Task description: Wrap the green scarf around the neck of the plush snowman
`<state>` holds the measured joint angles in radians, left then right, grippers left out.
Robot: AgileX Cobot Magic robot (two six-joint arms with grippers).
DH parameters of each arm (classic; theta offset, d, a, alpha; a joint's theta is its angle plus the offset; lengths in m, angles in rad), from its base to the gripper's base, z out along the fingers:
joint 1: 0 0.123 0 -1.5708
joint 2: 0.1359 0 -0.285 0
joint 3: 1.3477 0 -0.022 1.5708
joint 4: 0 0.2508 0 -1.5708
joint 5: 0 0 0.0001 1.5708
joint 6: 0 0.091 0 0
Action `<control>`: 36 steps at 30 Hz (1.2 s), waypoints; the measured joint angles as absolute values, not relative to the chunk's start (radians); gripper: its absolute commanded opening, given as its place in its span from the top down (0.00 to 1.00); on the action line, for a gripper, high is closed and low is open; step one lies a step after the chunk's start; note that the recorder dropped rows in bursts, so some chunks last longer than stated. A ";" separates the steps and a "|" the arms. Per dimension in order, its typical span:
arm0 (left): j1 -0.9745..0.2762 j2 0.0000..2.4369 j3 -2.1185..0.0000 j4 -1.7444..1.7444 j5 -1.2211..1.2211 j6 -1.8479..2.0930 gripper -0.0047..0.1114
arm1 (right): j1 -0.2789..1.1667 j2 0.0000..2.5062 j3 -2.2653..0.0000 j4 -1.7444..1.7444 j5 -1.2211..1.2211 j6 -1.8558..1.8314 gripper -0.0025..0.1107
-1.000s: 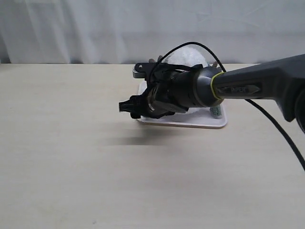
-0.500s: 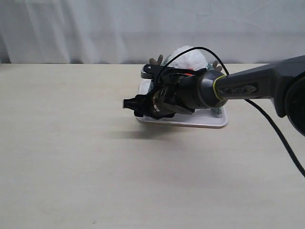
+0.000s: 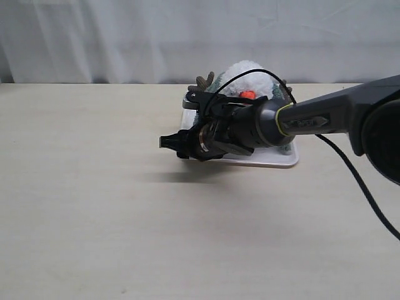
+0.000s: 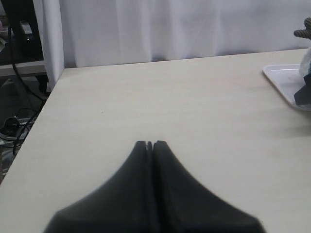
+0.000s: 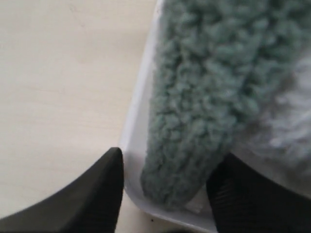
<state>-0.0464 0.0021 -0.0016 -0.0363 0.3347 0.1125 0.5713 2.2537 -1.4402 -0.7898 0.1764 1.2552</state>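
Note:
The plush snowman [image 3: 249,72] stands in a white tray [image 3: 275,161]; its orange nose [image 3: 247,95] and a brown twig arm [image 3: 203,82] show above my right arm. Its neck is hidden behind that arm. The green scarf [image 5: 199,107] lies in the tray beside the white plush [image 5: 291,131], its rounded end between my right gripper's fingers. My right gripper [image 5: 165,194] is open over the tray's left front corner [image 5: 138,107], not touching the scarf. In the exterior view the right gripper [image 3: 178,144] points left. My left gripper [image 4: 149,144] is shut and empty, well short of the tray [image 4: 286,82].
A pale wooden table [image 3: 94,206] spreads out in front and to the left. A white curtain [image 3: 125,37] hangs behind it. A black cable [image 3: 350,169] loops from the right arm. In the left wrist view the table's edge [image 4: 48,97] drops off to cables on the floor.
My right arm has sunk a little, uncovering the snowman's orange nose and more of its head. The gripper tip stays near the tray's left corner.

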 measured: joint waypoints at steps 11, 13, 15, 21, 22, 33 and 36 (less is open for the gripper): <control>-0.046 0.002 -0.002 -0.036 0.335 0.112 0.96 | 0.569 2.254 -1.440 -0.790 0.176 1.178 0.94; -0.046 0.002 -0.002 -0.036 0.335 0.112 0.96 | 0.569 2.254 -1.440 -0.791 0.179 1.173 0.94; -0.046 0.002 -0.002 -0.036 0.335 0.112 0.96 | 0.571 2.247 -1.440 -0.794 0.201 1.150 0.94; -0.046 0.002 -0.002 -0.036 0.335 0.112 0.96 | 0.592 2.167 -1.440 -0.756 0.365 0.974 0.94; -0.046 0.002 -0.002 -0.036 0.335 0.112 0.96 | 0.595 2.150 -1.440 -0.723 0.392 0.922 0.94; -0.046 0.002 -0.002 -0.036 0.335 0.111 0.96 | 0.595 2.004 -1.440 -0.523 0.752 0.510 0.94; -0.046 0.002 -0.002 -0.036 0.337 0.111 0.96 | 0.595 1.997 -1.440 -0.522 0.827 0.468 0.94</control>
